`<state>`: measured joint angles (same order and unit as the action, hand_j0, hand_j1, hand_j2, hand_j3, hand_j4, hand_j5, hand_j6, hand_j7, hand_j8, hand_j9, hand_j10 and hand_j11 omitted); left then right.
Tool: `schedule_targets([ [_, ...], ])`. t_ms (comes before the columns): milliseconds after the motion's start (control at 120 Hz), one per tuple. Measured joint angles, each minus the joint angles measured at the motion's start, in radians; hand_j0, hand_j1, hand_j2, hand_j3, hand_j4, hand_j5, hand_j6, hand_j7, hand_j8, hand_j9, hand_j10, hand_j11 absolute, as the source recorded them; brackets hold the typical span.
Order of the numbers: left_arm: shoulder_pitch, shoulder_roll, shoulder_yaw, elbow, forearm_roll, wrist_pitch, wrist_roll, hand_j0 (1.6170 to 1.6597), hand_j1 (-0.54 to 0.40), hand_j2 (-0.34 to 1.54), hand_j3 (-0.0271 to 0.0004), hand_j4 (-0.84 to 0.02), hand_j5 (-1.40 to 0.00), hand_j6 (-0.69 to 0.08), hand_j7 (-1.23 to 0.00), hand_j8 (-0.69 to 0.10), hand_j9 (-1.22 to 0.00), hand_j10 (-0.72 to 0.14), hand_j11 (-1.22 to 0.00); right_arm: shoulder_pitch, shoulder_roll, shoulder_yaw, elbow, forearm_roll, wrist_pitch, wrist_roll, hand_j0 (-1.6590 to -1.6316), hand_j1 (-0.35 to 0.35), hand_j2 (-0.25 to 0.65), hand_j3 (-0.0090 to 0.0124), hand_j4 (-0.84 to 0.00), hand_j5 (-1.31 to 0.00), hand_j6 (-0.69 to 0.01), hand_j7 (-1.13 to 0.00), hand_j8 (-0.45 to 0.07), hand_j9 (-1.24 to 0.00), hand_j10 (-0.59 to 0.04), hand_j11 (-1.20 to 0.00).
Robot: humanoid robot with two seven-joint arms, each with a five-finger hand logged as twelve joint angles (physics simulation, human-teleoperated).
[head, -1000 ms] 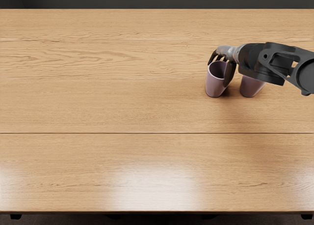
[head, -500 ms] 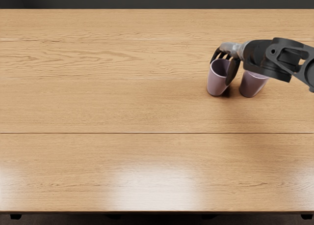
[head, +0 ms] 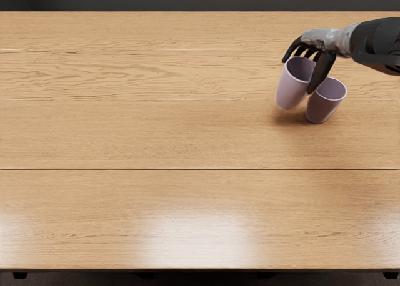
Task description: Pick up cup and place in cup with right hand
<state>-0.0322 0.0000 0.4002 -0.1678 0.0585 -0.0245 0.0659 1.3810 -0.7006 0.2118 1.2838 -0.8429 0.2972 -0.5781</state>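
Okay, my right hand (head: 320, 40) is part-closed, fingers and thumb gripping a tapered, smooth mauve cup (head: 291, 86) above the wooden counter (head: 156, 133). Mouth up, long axis slanting, base toward my view's lower left. Matching mauve tapered cup (head: 324, 103) stands just right of it, mouth up.

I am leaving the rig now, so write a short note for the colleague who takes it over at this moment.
Right hand: closed on a pinkish cup, thumb on the near right side. Left hand: out of view.
Held cup: slightly tilted, seemingly just off the table, beside the other cup's left side.
Other cup: on the table, mouth up.
Done: the grasp and, by the look of the shadow, the lift.
Left: bring the held cup over the other one's mouth, lower it in, release.
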Motion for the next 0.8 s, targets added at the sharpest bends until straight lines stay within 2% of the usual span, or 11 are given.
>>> schedule_targets([
  [8,0.0,0.0,0.0,0.0,0.0,0.0,0.0,1.6581,0.349,0.0,0.0,0.0,0.0,0.0,0.0,0.0,0.0,0.0,0.0,0.0,-0.003,0.003,0.001,0.001,0.003,0.0,-1.6578,0.078,0.019,0.0015,-0.399,-0.54,-0.355,-0.53,-0.358,-0.54,-0.399,-0.54],
  [42,0.0,0.0,0.0,0.0,0.0,0.0,0.0,1.6581,0.349,0.0,0.0,0.0,0.0,0.0,0.0,0.0,0.0,0.0,0.0,0.001,-0.018,0.016,0.006,0.001,0.015,0.0,-1.6582,0.084,0.047,0.0004,-0.398,-0.54,-0.361,-0.53,-0.36,-0.54,-0.398,-0.54],
  [133,0.0,0.0,0.0,0.0,0.0,0.0,0.0,1.6581,0.349,0.0,0.0,0.0,0.0,0.0,0.0,0.0,0.0,0.0,0.0,0.002,-0.06,0.039,0.024,0.005,0.037,0.0,-1.6582,0.098,0.116,0.0015,-0.395,-0.55,-0.37,-0.53,-0.366,-0.54,-0.396,-0.54],
  [150,0.0,0.0,0.0,0.0,0.0,0.0,0.0,1.6581,0.349,0.0,0.0,0.0,0.0,0.0,0.0,0.0,0.0,0.0,0.0,0.002,-0.068,0.044,0.027,0.007,0.042,0.0,-1.6582,0.097,0.125,0.0008,-0.396,-0.54,-0.371,-0.53,-0.367,-0.54,-0.396,-0.54],
  [208,0.0,0.0,0.0,0.0,0.0,0.0,0.0,1.6581,0.349,0.0,0.0,0.0,0.0,0.0,0.0,0.0,0.0,0.0,0.0,0.002,-0.095,0.059,0.035,0.016,0.061,0.0,-1.6581,0.097,0.102,0.0015,-0.393,-0.55,-0.364,-0.53,-0.357,-0.55,-0.394,-0.55],
  [250,0.0,0.0,0.0,0.0,0.0,0.0,0.0,1.6581,0.349,0.0,0.0,0.0,0.0,0.0,0.0,0.0,0.0,0.0,0.0,0.002,-0.107,0.067,0.039,0.02,0.069,0.0,-1.6581,0.101,0.106,0.0005,-0.392,-0.55,-0.364,-0.53,-0.351,-0.55,-0.395,-0.55],
  [317,0.0,0.0,0.0,0.0,0.0,0.0,0.0,1.6581,0.349,0.0,0.0,0.0,0.0,0.0,0.0,0.0,0.0,0.0,0.0,0.002,-0.119,0.082,0.042,0.025,0.081,0.0,-1.6581,0.098,0.083,0.0011,-0.395,-0.55,-0.359,-0.54,-0.343,-0.55,-0.396,-0.55],
  [400,0.0,0.0,0.0,0.0,0.0,0.0,0.0,1.6581,0.349,0.0,0.0,0.0,0.0,0.0,0.0,0.0,0.0,0.0,0.0,0.002,-0.126,0.098,0.044,0.028,0.092,0.0,-1.658,0.094,0.05,0.0004,-0.399,-0.55,-0.349,-0.54,-0.329,-0.55,-0.397,-0.55],
  [508,0.0,0.0,0.0,0.0,0.0,0.0,0.0,1.6581,0.349,0.0,0.0,0.0,0.0,0.0,0.0,0.0,0.0,0.0,0.0,0.002,-0.144,0.106,0.043,0.03,0.097,0.0,-1.6579,0.098,0.059,-0.0003,-0.403,-0.55,-0.348,-0.54,-0.336,-0.55,-0.403,-0.55],
  [642,0.0,0.0,0.0,0.0,0.0,0.0,0.0,1.6581,0.349,0.0,0.0,0.0,0.0,0.0,0.0,0.0,0.0,0.0,0.0,0.002,-0.157,0.109,0.038,0.031,0.1,0.0,-1.6581,0.099,0.059,0.0009,-0.406,-0.55,-0.345,-0.54,-0.339,-0.55,-0.404,-0.55],
  [800,0.0,0.0,0.0,0.0,0.0,0.0,0.0,1.6581,0.349,0.0,0.0,0.0,0.0,0.0,0.0,0.0,0.0,0.0,0.0,0.001,-0.17,0.109,0.028,0.031,0.1,0.0,-1.6581,0.102,0.065,0.0,-0.407,-0.55,-0.345,-0.54,-0.332,-0.55,-0.405,-0.55],
])
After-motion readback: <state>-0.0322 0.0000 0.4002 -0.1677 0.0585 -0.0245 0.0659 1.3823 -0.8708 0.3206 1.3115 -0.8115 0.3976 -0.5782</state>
